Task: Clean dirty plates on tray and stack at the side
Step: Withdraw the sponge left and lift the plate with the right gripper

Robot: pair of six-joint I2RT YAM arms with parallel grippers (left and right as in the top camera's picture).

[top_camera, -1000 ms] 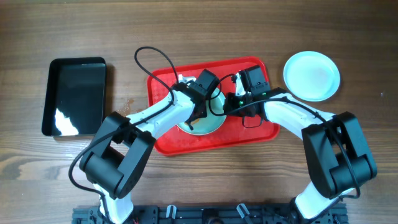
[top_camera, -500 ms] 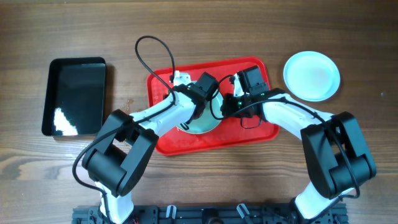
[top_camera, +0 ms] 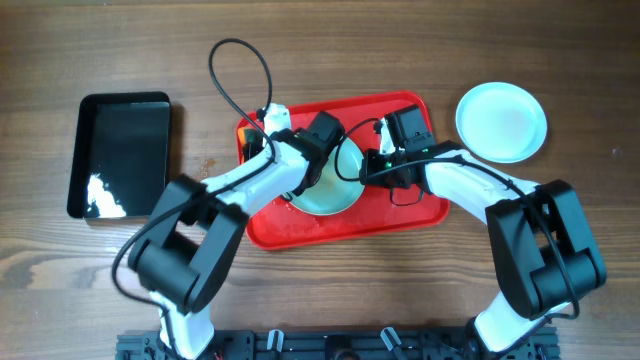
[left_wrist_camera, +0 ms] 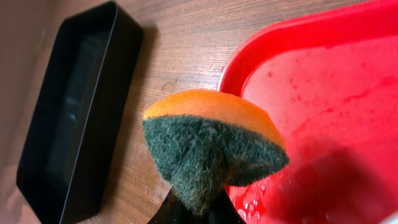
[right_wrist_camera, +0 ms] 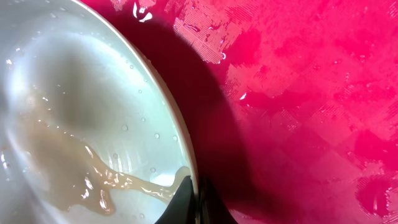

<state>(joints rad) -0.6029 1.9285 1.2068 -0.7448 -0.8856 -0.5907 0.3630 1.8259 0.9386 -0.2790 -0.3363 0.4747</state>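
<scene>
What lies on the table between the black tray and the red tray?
Only bare table; the left arm crosses above that gap. Overhead and left wrist views show it.

Smeared wet plate (top_camera: 325, 200) on red tray (top_camera: 330, 229)

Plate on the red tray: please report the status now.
Left gripper shut on sponge, at left edge of tray. Right gripper shut on plate rim. Plate wet, brownish smear inside. Left arm over part of the plate.

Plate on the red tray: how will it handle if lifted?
Probably slippery: the plate shows droplets and a brownish wet film. Likely rigid, so the right end effector pinching its rim may hold, though it could pivot.
</scene>
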